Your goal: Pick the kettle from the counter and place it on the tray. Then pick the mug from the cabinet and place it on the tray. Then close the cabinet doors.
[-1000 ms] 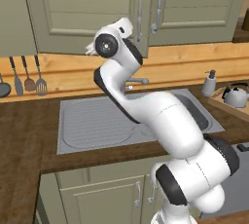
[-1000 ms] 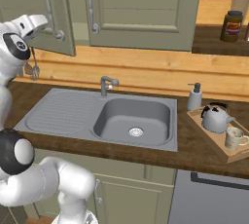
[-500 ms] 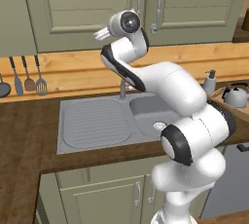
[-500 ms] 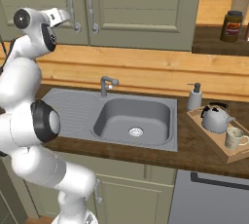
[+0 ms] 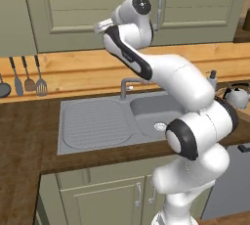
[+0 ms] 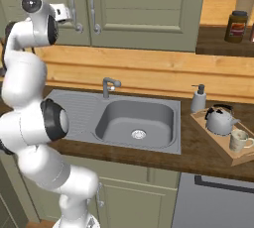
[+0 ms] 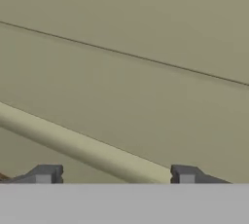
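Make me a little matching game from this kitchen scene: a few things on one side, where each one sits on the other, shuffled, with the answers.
Things:
1. kettle
2. mug
3. soap bottle
4. brown jar

Places:
A. on the counter behind the tray, next to the sink
B. on the tray, at its near end
C. up on the wooden shelf at the right
D. on the tray, at its far end

Pairs: 1-D, 2-B, 3-A, 4-C
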{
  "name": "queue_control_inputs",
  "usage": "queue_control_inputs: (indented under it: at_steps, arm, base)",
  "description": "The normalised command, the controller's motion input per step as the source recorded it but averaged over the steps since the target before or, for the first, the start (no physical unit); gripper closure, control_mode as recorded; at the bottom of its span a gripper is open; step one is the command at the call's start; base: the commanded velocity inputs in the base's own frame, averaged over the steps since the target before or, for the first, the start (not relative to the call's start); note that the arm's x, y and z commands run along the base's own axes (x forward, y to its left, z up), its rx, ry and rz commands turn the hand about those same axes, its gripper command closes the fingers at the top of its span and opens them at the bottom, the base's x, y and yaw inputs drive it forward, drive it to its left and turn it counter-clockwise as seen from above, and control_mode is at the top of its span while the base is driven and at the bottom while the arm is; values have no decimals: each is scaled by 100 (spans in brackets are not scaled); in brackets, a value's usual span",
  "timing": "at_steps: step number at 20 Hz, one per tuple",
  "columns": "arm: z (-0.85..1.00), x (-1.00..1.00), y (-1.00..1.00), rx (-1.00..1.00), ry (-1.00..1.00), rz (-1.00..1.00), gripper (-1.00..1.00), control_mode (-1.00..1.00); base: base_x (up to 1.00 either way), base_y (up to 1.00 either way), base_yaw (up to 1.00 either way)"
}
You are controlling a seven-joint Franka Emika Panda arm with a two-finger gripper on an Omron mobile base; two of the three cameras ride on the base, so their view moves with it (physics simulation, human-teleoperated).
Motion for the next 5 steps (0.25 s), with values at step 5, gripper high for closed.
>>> queue_control_inputs:
  at_steps: [5]
  arm:
    - [-19, 74, -11, 5, 13, 10, -100, -100]
  base:
    - [0, 0, 0]
